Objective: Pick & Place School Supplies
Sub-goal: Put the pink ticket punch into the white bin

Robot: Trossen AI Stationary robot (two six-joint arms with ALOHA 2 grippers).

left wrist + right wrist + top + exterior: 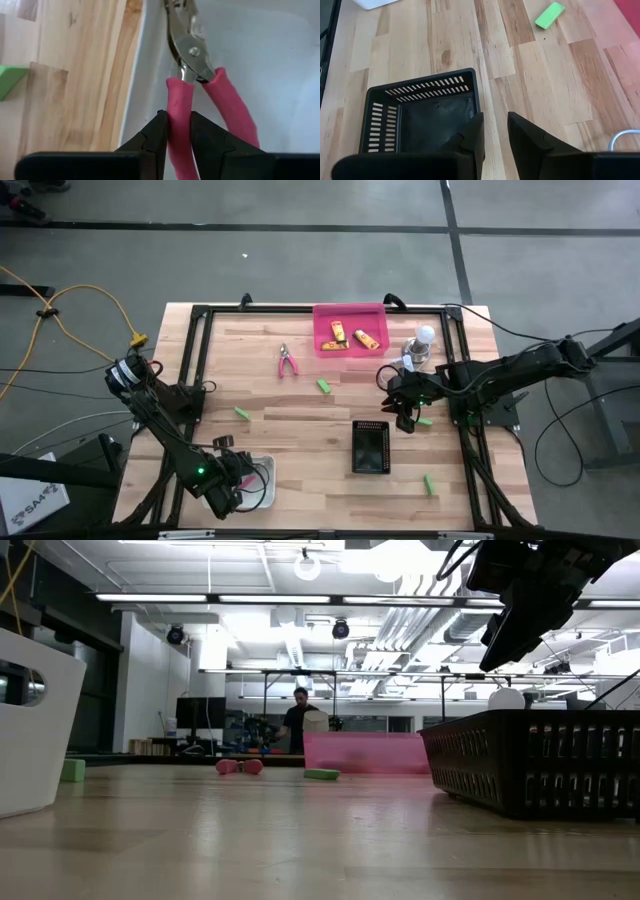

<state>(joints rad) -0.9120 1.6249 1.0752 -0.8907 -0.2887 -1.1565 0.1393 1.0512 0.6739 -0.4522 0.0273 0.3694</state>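
Observation:
My left gripper (178, 116) is inside the white bin (262, 480) at the table's near left, shut on a pink-handled plier tool (192, 50). My right gripper (495, 117) hovers over the table at the black basket's (420, 115) far right corner, its fingers a little apart with nothing between them. A second pink-handled tool (288, 363) lies flat on the wood. Three yellow-orange pieces (352, 336) lie in the pink tray (322, 315). Green blocks lie on the table: one (324, 386) at centre, one (242, 413) to the left, one (425, 421) beside my right gripper, one (429, 483) near right. My left gripper pinches one pink handle (179, 97) of the plier tool between its two fingers, and the handle runs along the fingers. The other handle (232, 112) stands free beside them. The metal head (186, 35) points away from the fingers, over the bin's white inside.
A white bulb-like object (424, 340) with a coiled cable stands right of the pink tray. The black basket (371, 446) sits near the table's centre. A black frame (195, 360) rims the tabletop. A person (297, 720) stands far back in the room.

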